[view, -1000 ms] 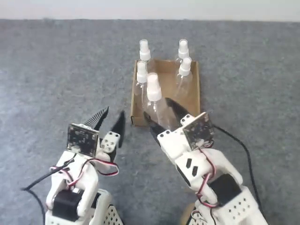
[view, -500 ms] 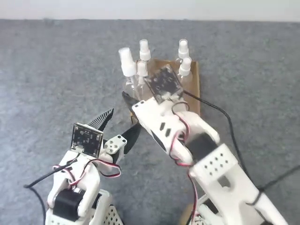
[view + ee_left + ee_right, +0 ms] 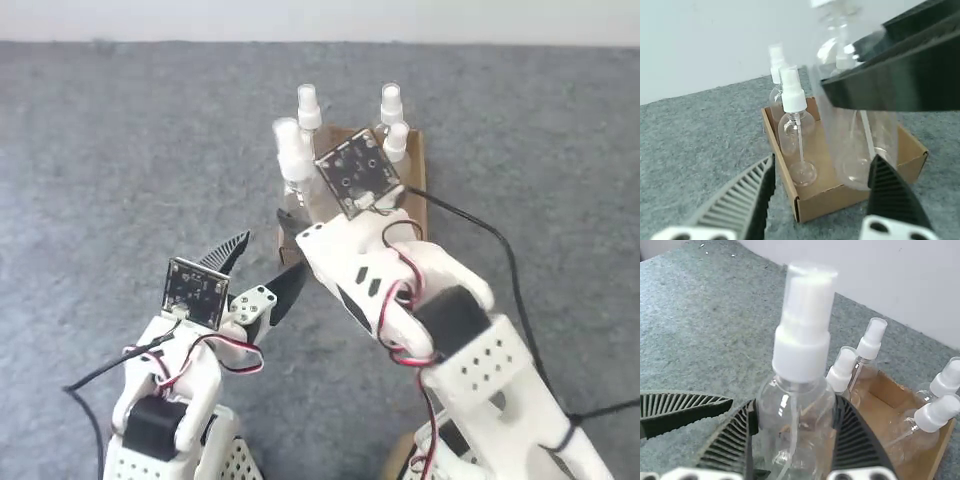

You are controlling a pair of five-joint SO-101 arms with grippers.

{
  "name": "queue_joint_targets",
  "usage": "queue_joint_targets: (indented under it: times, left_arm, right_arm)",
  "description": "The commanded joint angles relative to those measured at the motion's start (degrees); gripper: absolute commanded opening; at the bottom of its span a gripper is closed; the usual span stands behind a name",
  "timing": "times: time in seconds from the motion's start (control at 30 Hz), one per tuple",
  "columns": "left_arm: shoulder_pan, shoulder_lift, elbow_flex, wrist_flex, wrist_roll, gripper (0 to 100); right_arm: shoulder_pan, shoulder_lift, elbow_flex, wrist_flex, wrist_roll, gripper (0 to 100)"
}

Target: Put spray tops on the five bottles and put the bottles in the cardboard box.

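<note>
The right gripper (image 3: 796, 412) has its ribbed black fingers (image 3: 727, 440) closed around the body of a clear bottle (image 3: 797, 390). They pinch it from both sides so that it stands upright between them. Its white spray top (image 3: 802, 325) rises well above the fingertips. In the high view this held bottle sits over the near left corner of the cardboard box (image 3: 832, 202). From the left wrist view its base hangs just inside the box's near wall, though I cannot tell whether it touches the floor. Beyond the right fingertips four capped bottles stand in the box. The nearest bottle (image 3: 842, 371) is just past the held one, with a second bottle (image 3: 867, 352) close behind it. A pair of bottles (image 3: 932, 415) stands off to the side of the far finger. The left gripper (image 3: 268, 258) sits low over the grey carpet (image 3: 120, 150), short of the box, with its fingers (image 3: 747, 200) spread wide and nothing between them. Straight ahead of the left fingertips is the box's near corner. The held bottle and one black finger of the right gripper loom just above and beyond the left gripper's inner finger. The two grippers are near each other but apart.
</note>
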State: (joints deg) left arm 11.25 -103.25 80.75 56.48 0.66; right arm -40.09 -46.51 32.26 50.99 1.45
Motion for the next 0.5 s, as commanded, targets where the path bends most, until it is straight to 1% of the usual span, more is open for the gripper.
queue_joint_targets:
  times: [0.0,0.27,0.37,0.47]
  left_arm:
    - [-0.4,-0.5,-0.1,-1.5,-0.2,27]
    - [-0.4,-0.5,0.0,-1.2,-0.1,27]
    - [-0.4,-0.6,0.0,-1.2,-0.1,27]
    - [-0.4,-0.7,0.0,-1.2,0.0,27]
  right_arm:
    - [-0.6,-5.7,-5.0,4.2,-0.3,0.6]
    - [0.0,-7.9,-5.2,4.9,0.0,0.6]
    - [4.1,-7.8,-7.1,5.7,2.2,0.6]
    - [10.2,-7.3,-11.7,7.9,5.4,0.6]
